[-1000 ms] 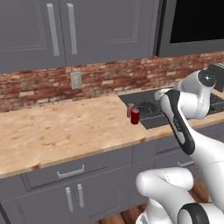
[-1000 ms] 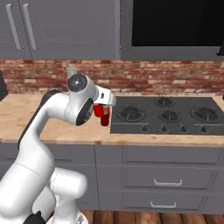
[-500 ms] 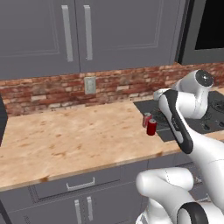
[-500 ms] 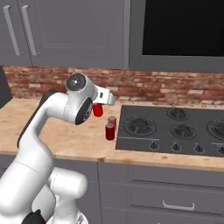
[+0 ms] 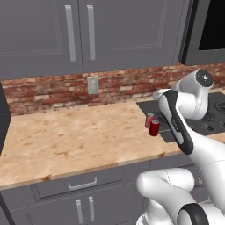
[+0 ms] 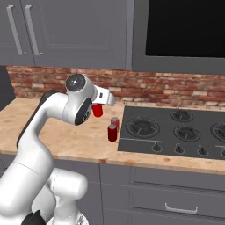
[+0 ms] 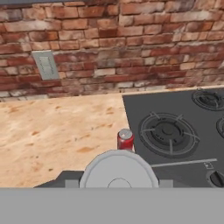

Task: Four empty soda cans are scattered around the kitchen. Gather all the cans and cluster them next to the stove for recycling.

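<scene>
My end effector [image 6: 97, 110] hangs above the worktop [image 6: 57, 136], left of the stove [image 6: 176, 132], closed on a red can [image 6: 97, 110]. In the hand view the held can [image 7: 118, 168] shows only its silver-grey top, directly below the camera. 2 more cans stand on the worktop just beside the stove's left edge: the front can [image 6: 112, 132] and, just behind it, the rear can [image 6: 115, 123]; whether they touch I cannot tell. In the left base view the front can [image 5: 154, 127] stands at the stove's [image 5: 206, 115] left edge, with the rear can [image 5: 149, 119] partly hidden behind it. The hand view shows 1 standing can [image 7: 125, 140] upright beside the stove [image 7: 175, 131], near its left front burner [image 7: 168, 132]. A brick backsplash [image 7: 109, 48] with an outlet [image 7: 45, 64] runs behind the worktop [image 7: 52, 131]. Grey cabinets [image 5: 79, 35] hang above.
</scene>
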Robot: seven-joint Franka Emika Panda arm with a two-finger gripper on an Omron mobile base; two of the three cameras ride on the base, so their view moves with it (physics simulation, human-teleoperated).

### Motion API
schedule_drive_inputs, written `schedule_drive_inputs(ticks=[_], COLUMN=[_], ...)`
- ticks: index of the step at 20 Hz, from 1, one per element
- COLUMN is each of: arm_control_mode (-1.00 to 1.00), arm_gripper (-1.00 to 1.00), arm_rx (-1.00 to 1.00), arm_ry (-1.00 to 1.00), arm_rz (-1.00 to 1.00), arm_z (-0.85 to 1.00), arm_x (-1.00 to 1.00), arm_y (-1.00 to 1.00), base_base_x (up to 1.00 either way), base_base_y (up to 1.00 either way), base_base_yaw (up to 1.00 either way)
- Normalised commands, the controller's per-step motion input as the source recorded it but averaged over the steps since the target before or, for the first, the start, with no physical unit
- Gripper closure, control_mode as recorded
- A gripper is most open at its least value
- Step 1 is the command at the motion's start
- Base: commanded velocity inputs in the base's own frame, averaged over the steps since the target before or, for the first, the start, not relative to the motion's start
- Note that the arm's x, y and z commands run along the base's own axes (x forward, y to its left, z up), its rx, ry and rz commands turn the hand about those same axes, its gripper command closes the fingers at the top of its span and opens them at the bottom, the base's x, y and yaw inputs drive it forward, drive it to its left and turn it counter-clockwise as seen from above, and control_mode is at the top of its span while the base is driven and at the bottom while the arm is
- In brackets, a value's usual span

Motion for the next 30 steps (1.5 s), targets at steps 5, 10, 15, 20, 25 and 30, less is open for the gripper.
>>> schedule_drive_inputs(ticks=[5,10,15,20,25,30], arm_control_mode=[1.00,-1.00,-1.00,-1.00,-1.00,-1.00], arm_gripper=[1.00,1.00,1.00,1.00,1.00,1.00], arm_rx=[0.00,-0.02,-0.16,-0.13,-0.04,0.00], arm_ry=[0.00,0.00,0.06,0.06,0.02,0.00], arm_rz=[0.00,0.00,0.00,0.00,0.00,0.00], arm_z=[0.00,0.00,-0.30,-0.47,-0.54,-0.42], arm_x=[0.00,0.00,0.49,0.72,0.57,0.51], arm_y=[0.00,0.08,0.61,0.59,0.35,-0.01], base_base_x=[0.00,0.00,0.00,0.00,0.00,0.00], base_base_y=[0.00,0.00,0.00,0.00,0.00,0.00], base_base_yaw=[0.00,0.00,0.00,0.00,0.00,0.00])
